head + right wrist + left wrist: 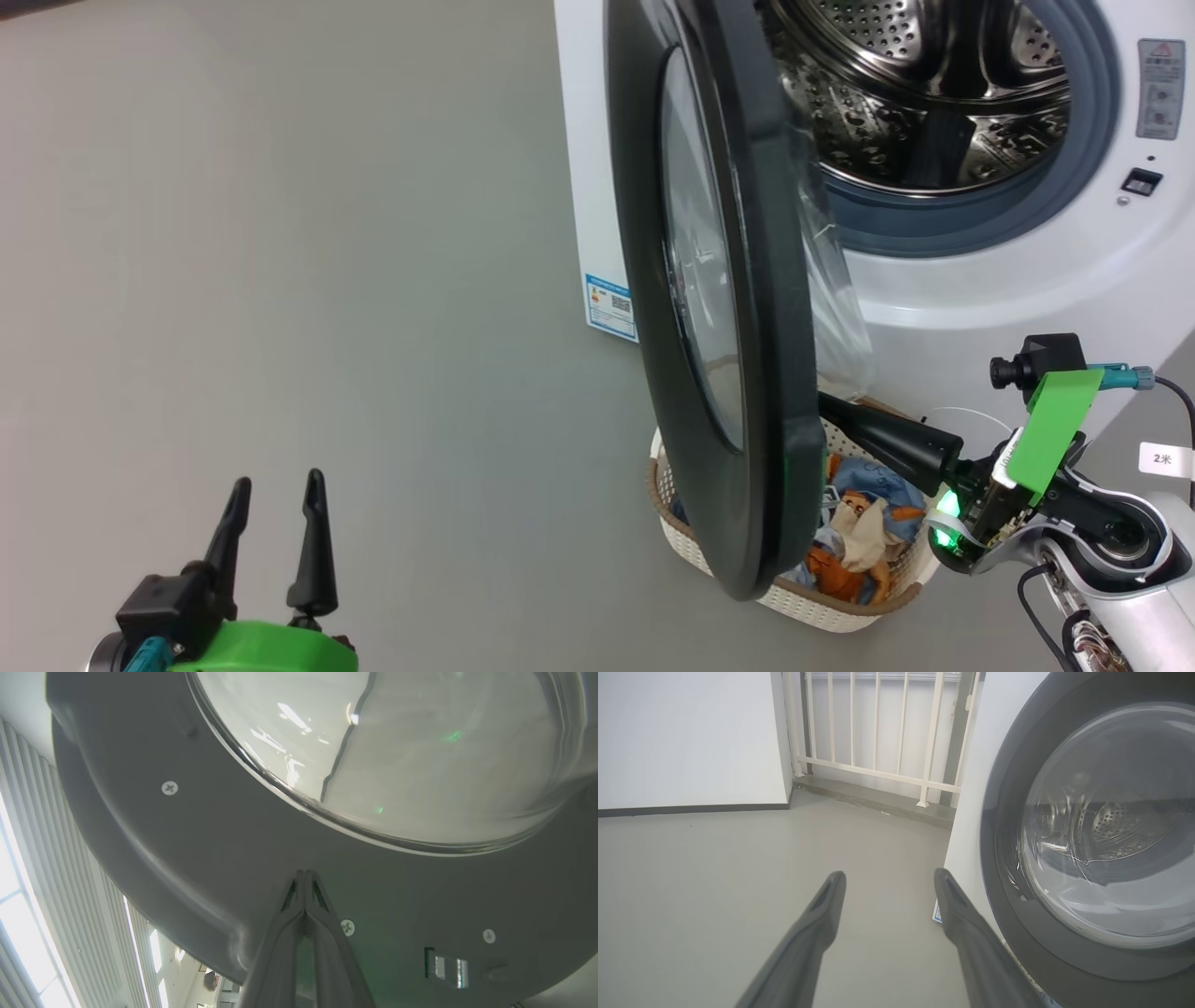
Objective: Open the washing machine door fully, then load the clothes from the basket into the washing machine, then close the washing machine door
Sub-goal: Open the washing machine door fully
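The washing machine door (775,280) stands partly open, turned nearly edge-on to my head camera, with its glossy black ring facing left and the clear glass bowl (836,289) bulging back toward the machine. Behind it the washing machine (1018,280) shows its grey gasket (1074,187) and the perforated steel drum (934,93), which looks bare inside. A blue label sticker (611,306) sits low on the machine's white front panel.

The basket (840,611) rests on the floor (280,280) at the foot of the machine, directly under the door's lower edge, which hides part of it from my head camera. It holds a heap of clothes (859,532) in blue, orange and cream.

My right end effector (304,877) is clenched, its two fingers pressed together with nothing between them. The tips lie against the grey inner face of the door, just below the glass bowl and near a screw (347,927).

My left end effector (278,485) is released and empty, low over bare floor and well apart from the door. From its wrist camera the door's outer face fills the right side, and a white railing (878,765) stands behind the machine.
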Robot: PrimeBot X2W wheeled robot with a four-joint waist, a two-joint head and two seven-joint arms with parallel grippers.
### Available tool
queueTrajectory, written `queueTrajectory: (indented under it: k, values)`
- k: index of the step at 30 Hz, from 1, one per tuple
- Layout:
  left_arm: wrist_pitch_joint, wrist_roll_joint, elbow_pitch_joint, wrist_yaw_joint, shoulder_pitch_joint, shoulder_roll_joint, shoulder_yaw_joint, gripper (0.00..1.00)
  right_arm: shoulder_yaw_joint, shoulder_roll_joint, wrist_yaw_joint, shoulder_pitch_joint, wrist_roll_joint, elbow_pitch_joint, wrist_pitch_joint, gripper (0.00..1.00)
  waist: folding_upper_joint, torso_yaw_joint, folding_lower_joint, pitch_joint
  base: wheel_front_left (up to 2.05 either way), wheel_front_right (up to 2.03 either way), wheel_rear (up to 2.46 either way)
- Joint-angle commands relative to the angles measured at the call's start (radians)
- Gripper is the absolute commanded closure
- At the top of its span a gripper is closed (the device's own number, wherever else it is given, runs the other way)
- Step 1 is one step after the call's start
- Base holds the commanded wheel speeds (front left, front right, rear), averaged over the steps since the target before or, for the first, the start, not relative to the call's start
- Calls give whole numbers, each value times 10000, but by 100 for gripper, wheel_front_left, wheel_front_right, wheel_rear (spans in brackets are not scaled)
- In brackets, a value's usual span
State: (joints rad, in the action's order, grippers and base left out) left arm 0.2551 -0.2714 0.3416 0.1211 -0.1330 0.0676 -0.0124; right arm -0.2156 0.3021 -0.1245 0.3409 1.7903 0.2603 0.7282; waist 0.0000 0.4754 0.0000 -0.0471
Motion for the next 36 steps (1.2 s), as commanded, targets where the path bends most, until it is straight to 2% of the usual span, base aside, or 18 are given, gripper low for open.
queueTrajectory:
  k: [1, 5, 9, 10, 11, 12, 19, 24, 29, 36]
  values:
    - [67, -67, -205, -77, -130, 233, 288, 0, 15, 48, -62, 181, -143, -250, -51, 100, 0, -156, 0, 43, 0, 0, 0]
    - [67, -83, -172, -72, -130, 256, 234, 0, 124, 0, -62, 192, -204, -305, -149, 98, 0, -484, 0, 109, 0, 0, 0]
    - [67, -99, -161, -78, -131, 264, 199, 0, 203, -20, -62, 176, -376, -340, -323, 54, 0, -867, 0, 190, 0, 0, 0]
    - [67, -109, -153, -77, -128, 265, 192, 0, 217, -34, -62, 171, -437, -366, -376, 40, 0, -967, 0, 220, 0, 0, 0]
    - [67, -119, -147, -75, -125, 270, 184, 0, 232, -62, -62, 161, -491, -401, -433, 13, 0, -1073, 0, 251, 0, 0, 0]
    - [67, -129, -156, -71, -128, 278, 172, 0, 244, -97, -62, 147, -541, -446, -487, 0, 0, -1183, 0, 278, 0, 0, 0]
    - [67, -148, -339, -73, -156, 330, 106, 0, 543, -335, -62, 82, -1531, -1221, -1566, 0, 0, -1915, 0, 386, 0, 0, 0]
    - [67, -187, -349, -74, -113, 349, 55, 0, 551, -366, -62, -45, -2827, -1842, -2795, 0, 0, -2396, 0, 431, 0, 0, 0]
    - [67, -220, -378, -89, -92, 358, 29, 0, 180, -134, -62, -208, -4021, -2236, -3867, 0, 0, -2914, 0, 414, 0, 0, 0]
    - [67, -237, -412, -151, -58, 321, -13, 0, -568, 355, -62, -394, -5563, -2113, -5802, 0, 0, -3543, 0, 421, 0, 0, 0]
